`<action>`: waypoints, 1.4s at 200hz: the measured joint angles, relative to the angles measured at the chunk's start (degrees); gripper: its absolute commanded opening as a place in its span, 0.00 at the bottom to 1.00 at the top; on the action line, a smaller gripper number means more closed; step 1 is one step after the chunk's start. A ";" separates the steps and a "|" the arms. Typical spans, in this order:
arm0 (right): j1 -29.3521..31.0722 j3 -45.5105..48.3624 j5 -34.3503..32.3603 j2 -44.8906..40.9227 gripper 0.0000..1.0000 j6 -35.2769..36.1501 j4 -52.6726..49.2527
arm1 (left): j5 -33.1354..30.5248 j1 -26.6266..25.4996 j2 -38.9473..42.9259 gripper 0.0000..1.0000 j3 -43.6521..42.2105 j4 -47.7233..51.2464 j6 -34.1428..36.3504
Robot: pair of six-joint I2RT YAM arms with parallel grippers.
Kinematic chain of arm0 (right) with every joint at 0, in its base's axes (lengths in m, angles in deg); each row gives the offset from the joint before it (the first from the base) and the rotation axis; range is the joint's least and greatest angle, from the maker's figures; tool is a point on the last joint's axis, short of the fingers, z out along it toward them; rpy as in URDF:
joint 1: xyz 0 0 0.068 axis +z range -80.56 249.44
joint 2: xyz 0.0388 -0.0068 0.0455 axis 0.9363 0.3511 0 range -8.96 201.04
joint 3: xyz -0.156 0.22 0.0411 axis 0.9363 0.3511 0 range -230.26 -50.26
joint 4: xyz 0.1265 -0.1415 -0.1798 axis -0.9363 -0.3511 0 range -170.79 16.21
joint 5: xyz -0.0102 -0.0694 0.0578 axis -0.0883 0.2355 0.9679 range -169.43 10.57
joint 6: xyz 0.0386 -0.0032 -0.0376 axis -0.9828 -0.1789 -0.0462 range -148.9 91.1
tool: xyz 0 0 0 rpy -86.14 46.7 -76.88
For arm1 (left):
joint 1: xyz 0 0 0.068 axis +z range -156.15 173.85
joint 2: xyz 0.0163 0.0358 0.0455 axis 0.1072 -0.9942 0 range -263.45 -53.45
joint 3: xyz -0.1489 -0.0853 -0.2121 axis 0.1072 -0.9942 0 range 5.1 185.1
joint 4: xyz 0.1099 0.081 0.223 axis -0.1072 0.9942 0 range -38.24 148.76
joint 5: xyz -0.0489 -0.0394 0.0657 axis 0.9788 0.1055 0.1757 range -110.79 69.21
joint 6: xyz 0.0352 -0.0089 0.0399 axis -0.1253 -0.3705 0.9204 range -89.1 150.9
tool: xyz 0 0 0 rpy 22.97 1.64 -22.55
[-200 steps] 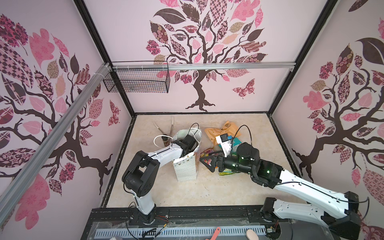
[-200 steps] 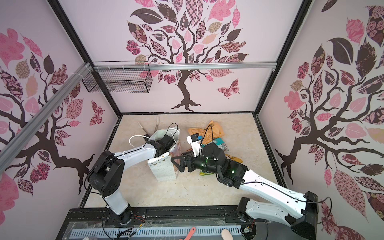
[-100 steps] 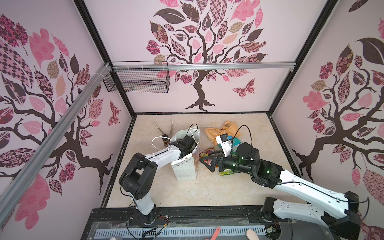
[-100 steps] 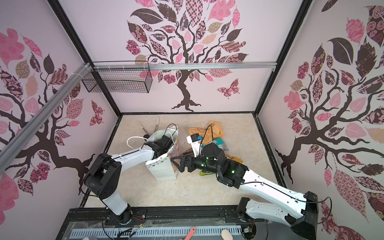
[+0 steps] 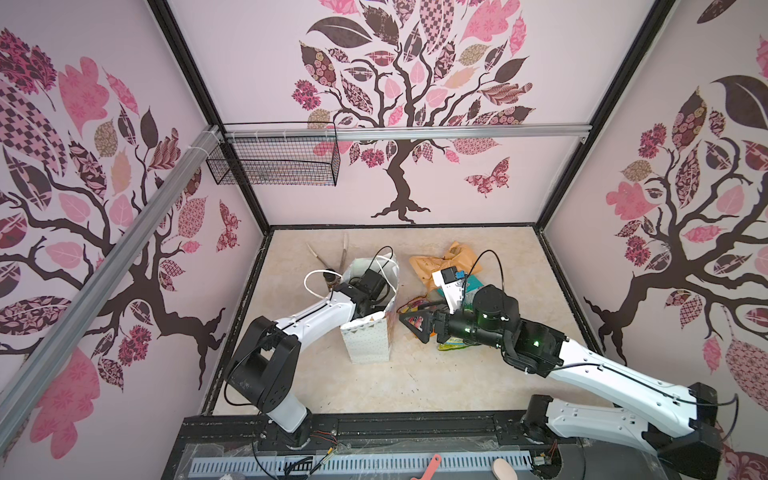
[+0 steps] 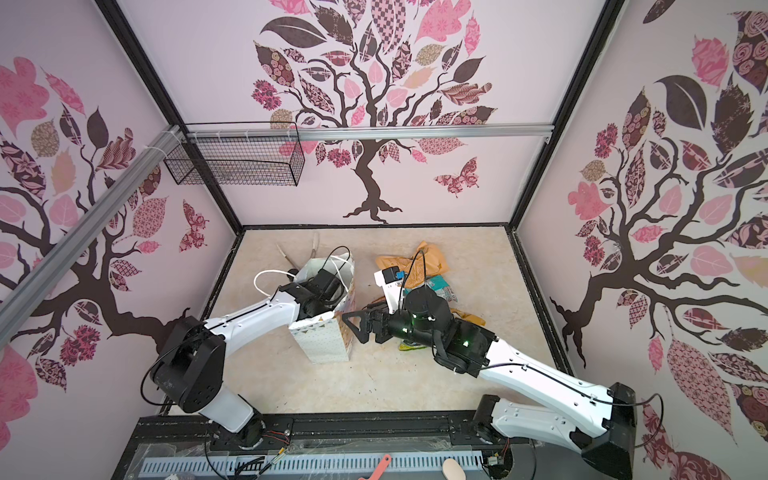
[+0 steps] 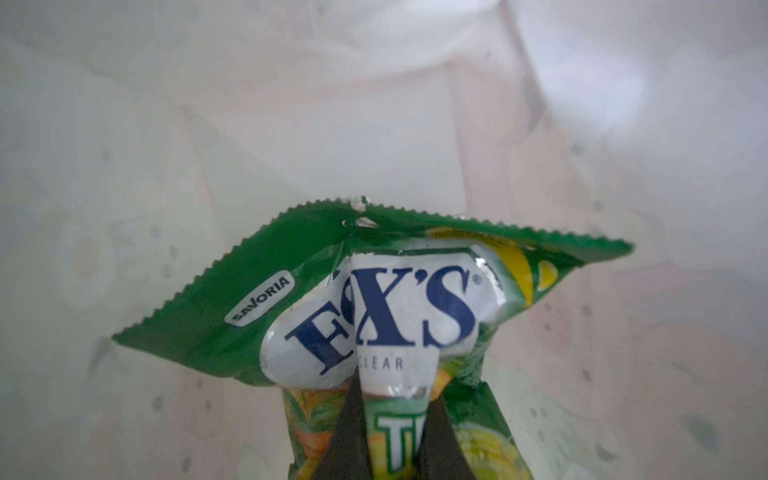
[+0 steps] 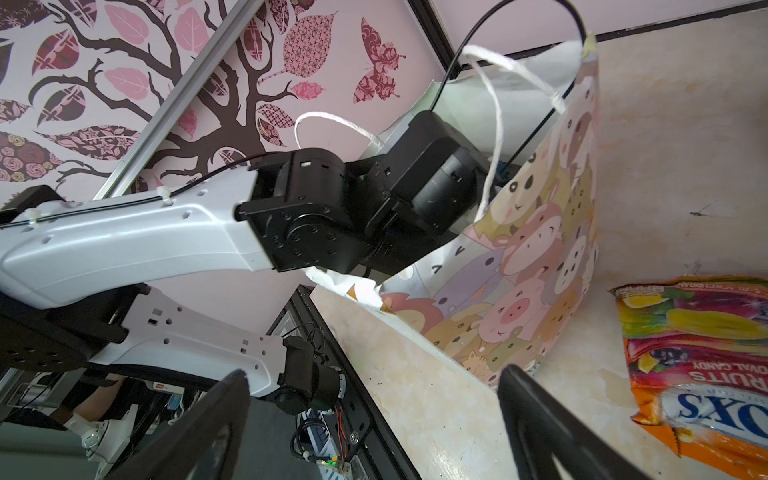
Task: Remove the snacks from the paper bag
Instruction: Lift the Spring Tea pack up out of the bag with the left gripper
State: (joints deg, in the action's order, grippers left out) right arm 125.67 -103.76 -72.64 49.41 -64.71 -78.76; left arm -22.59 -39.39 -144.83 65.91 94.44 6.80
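Standing upright on the tabletop (image 5: 415, 386), the paper bag (image 5: 368, 340) has its mouth open. Several snacks (image 5: 440, 264) lie on the tabletop just beside the bag. One green FOX'S packet (image 7: 374, 316) sits inside the bag, pinched by the closed left claw (image 7: 394, 395). The right claw (image 8: 374, 374), spread wide and empty, hovers near the bag.

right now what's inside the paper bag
The left fingers, shut on a green FOX'S packet. From above, the arm covers the paper bag's mouth, so anything else inside is hidden.

Lab robot cell: tree-decal walls (image 5: 449, 195), aluminium rail (image 5: 457, 133), wire basket (image 5: 274, 164), marble-look tabletop (image 5: 415, 382).
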 measured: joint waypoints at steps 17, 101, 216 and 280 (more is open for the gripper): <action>0.00 -0.04 -0.83 0.52 0.96 0.02 -0.02 | -0.20 -0.02 1.75 0.00 0.02 0.72 0.02; 0.00 -4.15 -13.49 7.98 0.97 -0.31 -2.62 | -0.96 0.00 5.57 0.00 1.40 4.28 0.39; 0.00 -6.45 -14.34 15.30 0.97 -0.17 -1.20 | -3.39 -0.02 11.74 0.00 8.15 8.17 1.84; 0.00 -5.46 -14.75 15.32 0.97 -0.17 -0.79 | -6.34 0.00 13.75 0.00 13.90 10.19 3.69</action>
State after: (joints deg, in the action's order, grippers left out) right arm 125.67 -109.22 -87.39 64.73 -64.89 -79.55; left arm -28.93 -39.39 -131.08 79.81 104.62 10.49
